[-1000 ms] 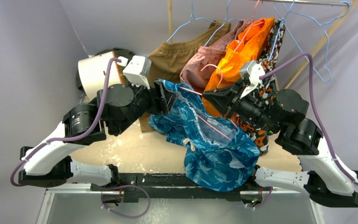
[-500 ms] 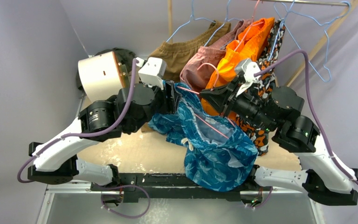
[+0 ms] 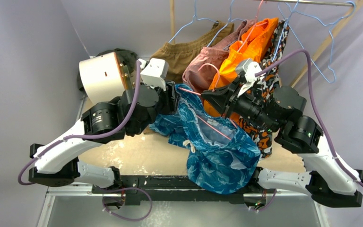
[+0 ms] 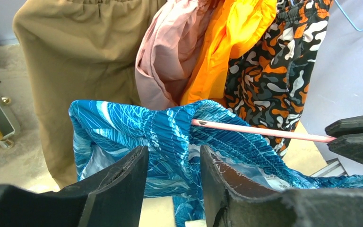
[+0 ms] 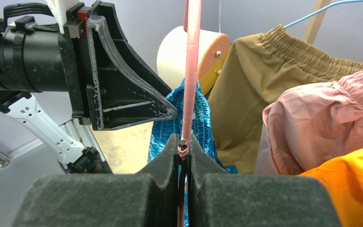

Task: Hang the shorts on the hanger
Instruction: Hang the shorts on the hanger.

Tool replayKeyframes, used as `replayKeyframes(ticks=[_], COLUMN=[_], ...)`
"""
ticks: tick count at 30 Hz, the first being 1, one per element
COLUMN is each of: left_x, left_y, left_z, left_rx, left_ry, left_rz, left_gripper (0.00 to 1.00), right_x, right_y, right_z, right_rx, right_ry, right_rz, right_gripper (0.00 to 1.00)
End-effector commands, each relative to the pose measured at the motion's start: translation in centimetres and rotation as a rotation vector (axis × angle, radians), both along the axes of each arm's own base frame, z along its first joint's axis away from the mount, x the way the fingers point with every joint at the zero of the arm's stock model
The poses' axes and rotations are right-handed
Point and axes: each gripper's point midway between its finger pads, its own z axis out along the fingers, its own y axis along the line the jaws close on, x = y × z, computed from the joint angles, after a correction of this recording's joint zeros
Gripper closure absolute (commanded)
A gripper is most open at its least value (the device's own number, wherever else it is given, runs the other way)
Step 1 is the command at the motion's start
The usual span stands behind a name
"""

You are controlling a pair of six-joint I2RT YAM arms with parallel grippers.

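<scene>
The blue-and-teal shorts (image 3: 217, 151) hang threaded on the pink hanger (image 3: 191, 91), sagging toward the table's near edge. My right gripper (image 5: 183, 142) is shut on the hanger (image 5: 190, 71) wire, holding it out to the left. In the left wrist view the hanger (image 4: 260, 131) tip is tucked inside the gathered waistband of the shorts (image 4: 160, 132). My left gripper (image 4: 172, 149) is open. Its jaws stand apart on either side of a fold of the waistband, and I cannot tell whether they touch it. From above, the left gripper (image 3: 175, 99) sits at the shorts' upper left corner, facing the right gripper (image 3: 207, 98).
Brown shorts (image 3: 179, 54), pink shorts (image 3: 201, 68), orange shorts (image 3: 250, 45) and a black-orange patterned garment (image 3: 264, 90) hang behind on light blue and pink hangers (image 3: 312, 42) from a rail (image 3: 307, 2). A white cylinder (image 3: 99, 75) stands at the back left.
My left gripper has turned a little at the shorts' waistband, and its jaws have narrowed. The right gripper has shifted slightly left with the hanger.
</scene>
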Motion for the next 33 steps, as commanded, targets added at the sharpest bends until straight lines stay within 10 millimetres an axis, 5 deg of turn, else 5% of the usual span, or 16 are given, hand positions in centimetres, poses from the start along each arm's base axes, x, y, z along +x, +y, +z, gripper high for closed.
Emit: replayKeyframes(ticks=[1,3,9,18,19,22,23,29,33], left_x=[0.5,0.6,-0.2,-2.7,-2.6,-2.0,-1.9,-2.9,-3.7], left_y=[0.5,0.5,-1.1,-4.1,-3.5,0.2,1.7,12.5,17.8], left_z=[0.4,0.2,1.4,1.0,1.2,2.4,3.3,12.3,15.8], left_rx=[-0.006,0.003,-0.078,-0.154,-0.157,-0.181,-0.204,-0.419,-0.542], left_ry=[-0.027,-0.031,-0.031,0.046,0.046,0.014,-0.007,-0.194,-0.299], left_rz=[0.039,0.045,-0.043,-0.227,-0.203,-0.096,-0.062,0.069,0.121], left_gripper=[0.55,0.57,1.0,1.0,0.94,0.48,0.42,0.34,0.31], right_x=[-0.8,-0.8,-0.7,-0.7,-0.7,-1.0,-1.0,-1.5,-2.8], right_y=[-0.8,-0.7,-0.2,0.0,-0.1,-1.0,-1.4,-2.6,-0.7], right_z=[3.8,3.8,3.2,3.0,3.2,4.3,4.6,10.2,12.9], right_rx=[0.098,0.097,0.079,0.07,0.07,0.075,0.069,0.015,0.065], right_ry=[-0.062,-0.062,-0.052,-0.047,-0.049,-0.065,-0.069,-0.084,-0.118], right_rz=[0.016,0.017,0.025,0.033,0.03,0.018,0.012,0.008,0.121], right_gripper=[1.0,1.0,1.0,1.0,1.0,1.0,1.0,1.0,1.0])
